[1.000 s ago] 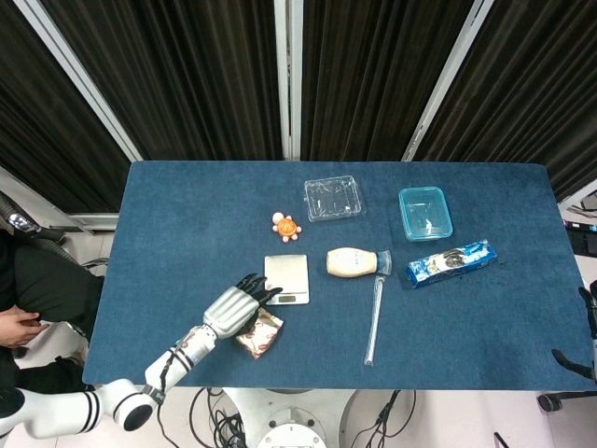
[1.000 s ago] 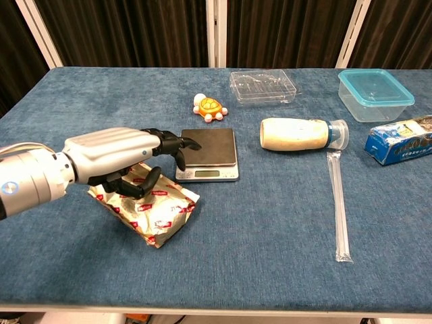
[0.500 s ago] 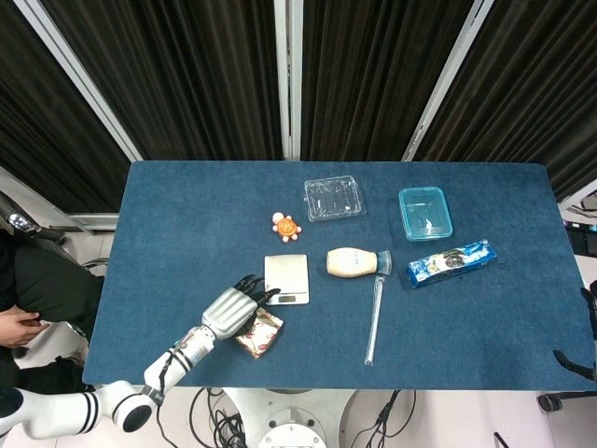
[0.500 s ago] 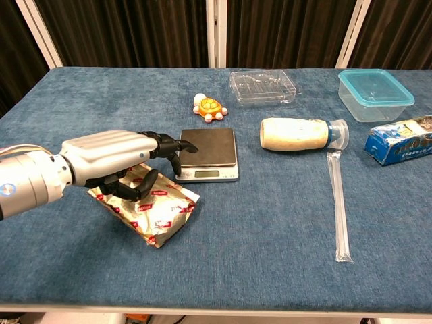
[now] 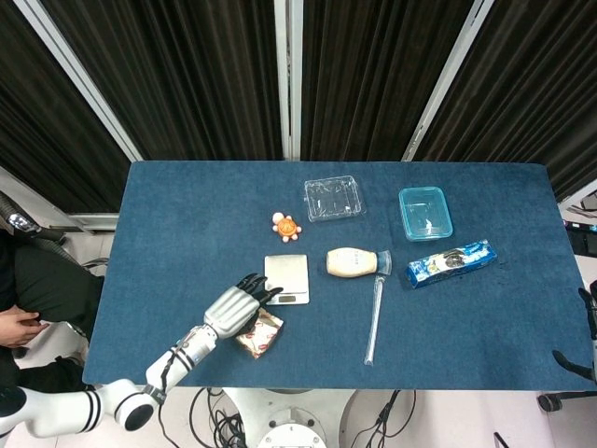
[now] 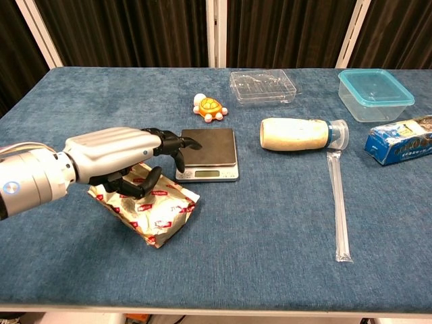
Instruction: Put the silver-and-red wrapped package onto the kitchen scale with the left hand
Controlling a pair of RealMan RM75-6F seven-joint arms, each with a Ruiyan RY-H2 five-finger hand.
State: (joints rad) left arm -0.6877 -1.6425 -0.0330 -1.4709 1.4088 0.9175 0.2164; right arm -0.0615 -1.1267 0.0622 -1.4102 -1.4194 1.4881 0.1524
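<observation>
Left hand [image 6: 118, 156] hovers over the crinkled silver-and-red wrapped package [image 6: 154, 211], fingers apart, holding nothing.
Package lies near the blue cloth desk's [image 6: 270, 263] front edge, beside the flat silver kitchen scale [image 6: 208, 154].

Dark pleated curtains [image 5: 205, 75] hang behind the blue-topped table [image 5: 187, 215]

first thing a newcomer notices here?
The silver-and-black left robot hand near the table's front-left, fingers spread over the crinkled silver-and-red wrapped package lying on the blue cloth. Right behind it sits the small steel kitchen scale, its platform bare. Whether the fingers touch the package is unclear.
</observation>
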